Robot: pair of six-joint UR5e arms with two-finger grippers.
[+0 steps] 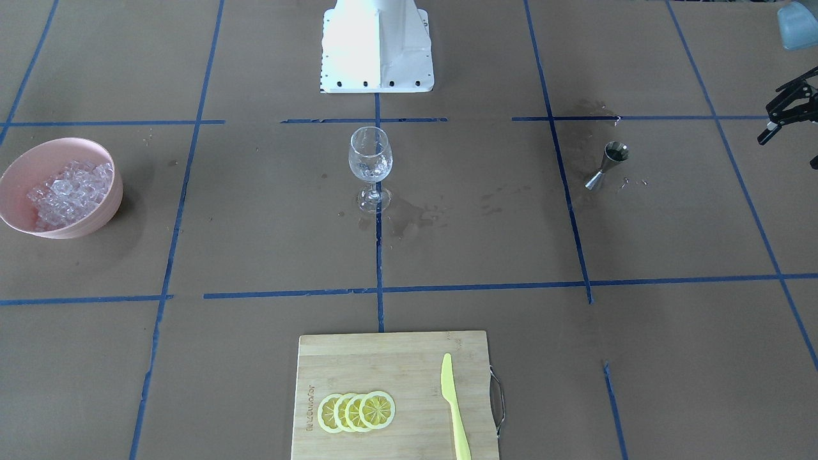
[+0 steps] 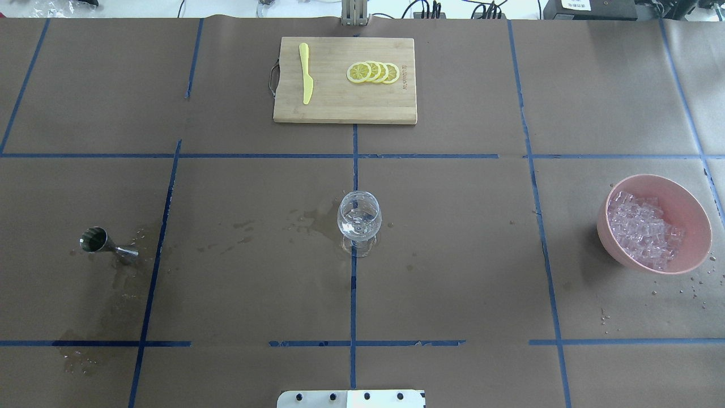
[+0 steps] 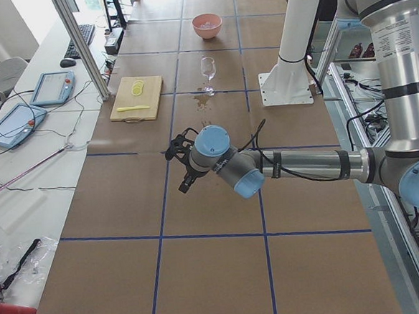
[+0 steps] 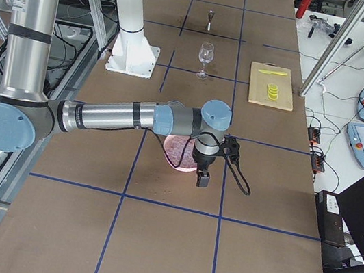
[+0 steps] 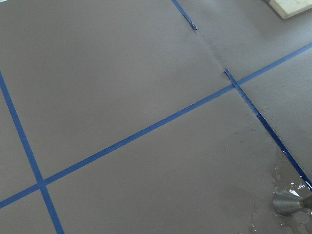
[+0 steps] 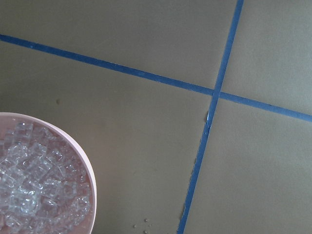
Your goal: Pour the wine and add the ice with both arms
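You get no legible txt here. The cutting board point(image 1: 383, 364) has burnt-in brand lettering point(image 1: 311, 407) along its edge by the lemon slices point(image 1: 356, 411), turned sideways & too small to read. White label point(image 2: 575, 4) on black box point(image 2: 600, 8): illegible too.

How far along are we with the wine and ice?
Nothing looks finished. The jigger stands ungripped, the ice sits heaped in its bowl, the wine glass looks nearly empty. Left pincer hangs open near the jigger, right pincer by the bowl. Pouring, icing remain.

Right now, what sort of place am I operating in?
Probably a robotics lab bench staged as a drinks station: a paper-covered table gridded with blue tape, teach pendants alongside, and a wine glass and ice laid out.
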